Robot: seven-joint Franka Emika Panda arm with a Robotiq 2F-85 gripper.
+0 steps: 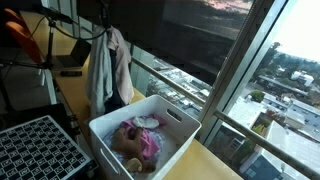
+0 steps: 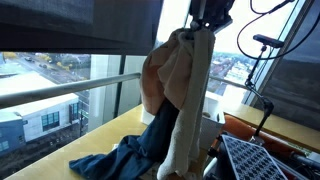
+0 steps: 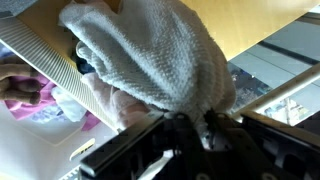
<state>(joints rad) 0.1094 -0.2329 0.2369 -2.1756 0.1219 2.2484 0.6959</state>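
Observation:
My gripper (image 3: 192,125) is shut on a bundle of cloths: a whitish towel (image 3: 150,55) with a tan cloth and a blue cloth beside it. In both exterior views the bundle hangs from the gripper (image 2: 208,22), which is well above the table; the towel (image 2: 190,100) and the tan cloth (image 2: 158,80) hang down long. In an exterior view the hanging cloths (image 1: 108,70) are just behind a white bin (image 1: 175,130) that holds pink and white clothes (image 1: 140,142). The blue cloth (image 2: 115,160) hangs in the bundle too, its lower end trailing on the wooden table.
A black-and-white patterned board (image 1: 35,150) stands beside the white bin; it also shows in an exterior view (image 2: 265,160). Large windows and a railing (image 2: 60,90) run along the table's far side. A camera stand and cables (image 2: 262,60) stand near the arm.

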